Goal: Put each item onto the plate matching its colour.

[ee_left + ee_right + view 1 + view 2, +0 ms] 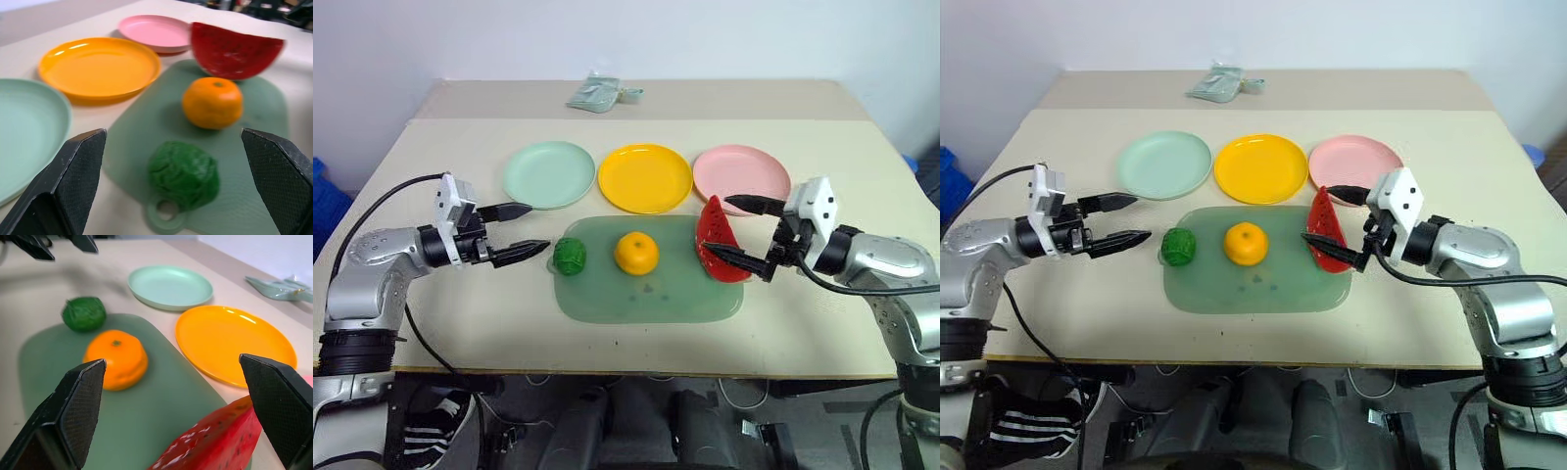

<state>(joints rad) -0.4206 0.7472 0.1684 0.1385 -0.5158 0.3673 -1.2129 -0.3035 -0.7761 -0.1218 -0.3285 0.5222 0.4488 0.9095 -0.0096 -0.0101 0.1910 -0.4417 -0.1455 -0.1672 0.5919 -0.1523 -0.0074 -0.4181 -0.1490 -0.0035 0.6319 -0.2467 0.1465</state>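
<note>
Left eye view looks down on a beige surface (460,323) with three plates in a row: a mint green plate (548,174), a yellow plate (645,177) and a pink plate (741,173). Just in front of them lies a translucent green cutting board (646,284) carrying all three toys: a dark green vegetable (570,257) at its left edge, an orange (635,253) in the middle and a watermelon wedge (720,240) at its right end, leaning near the pink plate. The left gripper (521,230) hovers just left of the vegetable, jaws released and spread, grasping nothing. The right gripper (742,232) has its jaws spread wide on either side of the wedge's right end, not clenched on it. A pale green pouch (597,94) lies at the far edge.
</note>
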